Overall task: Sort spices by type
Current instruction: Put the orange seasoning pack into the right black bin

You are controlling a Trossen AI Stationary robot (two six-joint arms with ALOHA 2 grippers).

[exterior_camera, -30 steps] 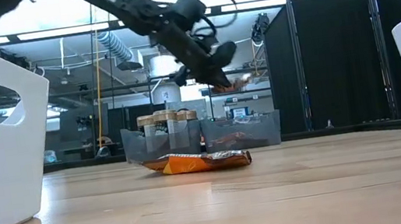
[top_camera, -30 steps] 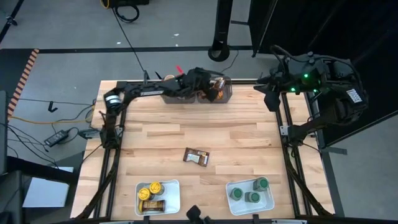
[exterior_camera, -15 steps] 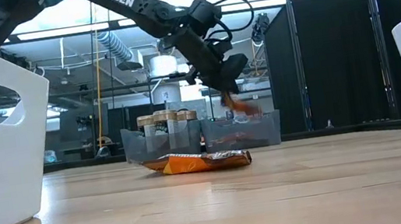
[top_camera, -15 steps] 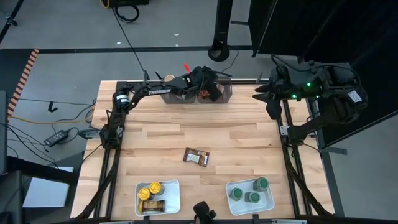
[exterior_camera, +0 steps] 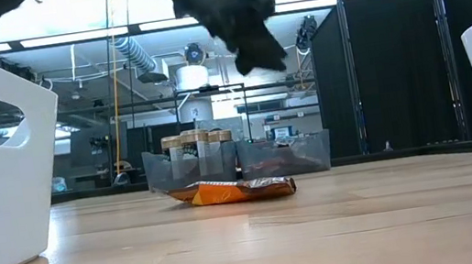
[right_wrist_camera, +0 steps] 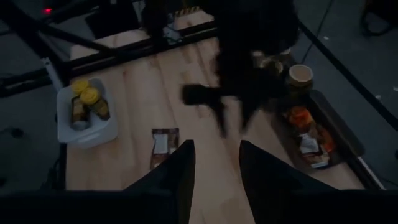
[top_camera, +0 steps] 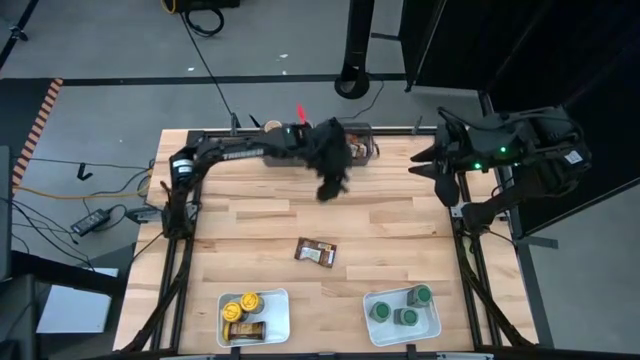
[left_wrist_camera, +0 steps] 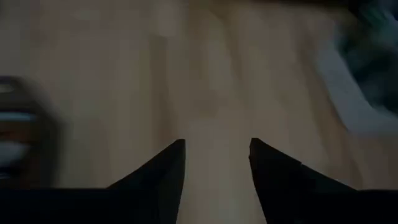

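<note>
The left gripper (top_camera: 331,187) is hanging above the table (top_camera: 400,220), just in front of the grey bins (top_camera: 362,150) at the far edge, its fingers (left_wrist_camera: 168,168) apart and gripping nothing. A brown packet (top_camera: 316,251) is lying flat on the wood nearer the front than that gripper. Beyond it, yellow-lidded jars (top_camera: 243,305) are sitting in a white tray (top_camera: 278,300), and green-lidded jars (top_camera: 400,305) in another tray (top_camera: 432,322). Packets, seemingly orange, are filling one bin. The right gripper (top_camera: 438,165) is waiting at the table's right edge, fingers (right_wrist_camera: 180,171) slightly parted, empty.
</note>
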